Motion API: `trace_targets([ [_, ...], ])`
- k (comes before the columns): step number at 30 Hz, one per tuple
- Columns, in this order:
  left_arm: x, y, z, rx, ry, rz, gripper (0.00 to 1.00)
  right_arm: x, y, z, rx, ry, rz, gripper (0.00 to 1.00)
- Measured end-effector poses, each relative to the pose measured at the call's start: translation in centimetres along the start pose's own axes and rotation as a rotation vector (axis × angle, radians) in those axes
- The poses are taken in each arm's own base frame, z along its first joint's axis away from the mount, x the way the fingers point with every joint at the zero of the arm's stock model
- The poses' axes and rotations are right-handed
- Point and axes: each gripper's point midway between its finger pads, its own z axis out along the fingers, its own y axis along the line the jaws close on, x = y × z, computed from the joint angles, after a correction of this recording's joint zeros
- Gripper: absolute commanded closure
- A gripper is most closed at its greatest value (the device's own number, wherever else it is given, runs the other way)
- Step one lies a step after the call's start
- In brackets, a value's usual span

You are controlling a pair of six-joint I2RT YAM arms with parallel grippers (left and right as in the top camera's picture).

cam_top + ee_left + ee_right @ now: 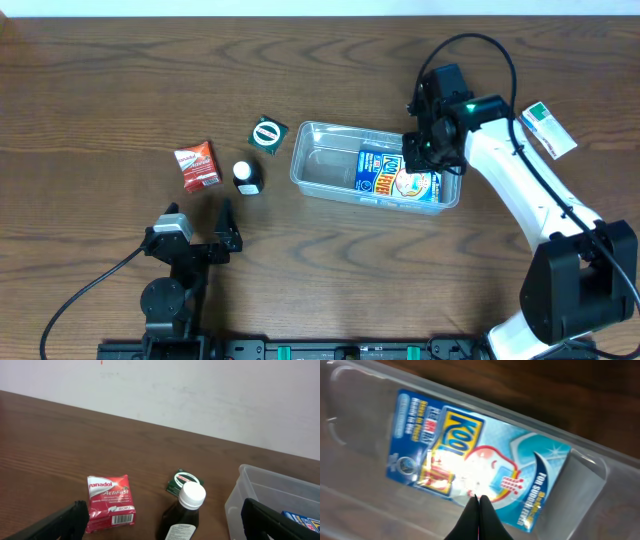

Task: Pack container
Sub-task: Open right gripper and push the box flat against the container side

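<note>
Panadol ActiFast box (110,500) (20 caplets) lies left of the container (320,150); right end effector (479,502), pinched shut, hovers over its blue carton (395,175) marked "Koo"; left end effector (200,222) gapes wide.

1. Looking straight down from high above the table (100,100), taking in its whole width.
2. Riding low on the left wrist, facing across the tabletop toward a pale wall (200,400); sharing the red box (110,502), bottle (185,512) and container (255,495) end with the overhead view.
3. Hanging close inside the container from the right wrist, facing down onto the blue carton (470,455), also showing from overhead.
</note>
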Motion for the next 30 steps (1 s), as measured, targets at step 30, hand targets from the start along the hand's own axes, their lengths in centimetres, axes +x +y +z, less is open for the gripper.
trace_targets([
  [30, 0.0, 0.0, 0.0, 0.000, 0.000, 0.000, 0.02, -6.5, -4.6, 2.3, 0.134, -0.347, -0.031, 0.99],
])
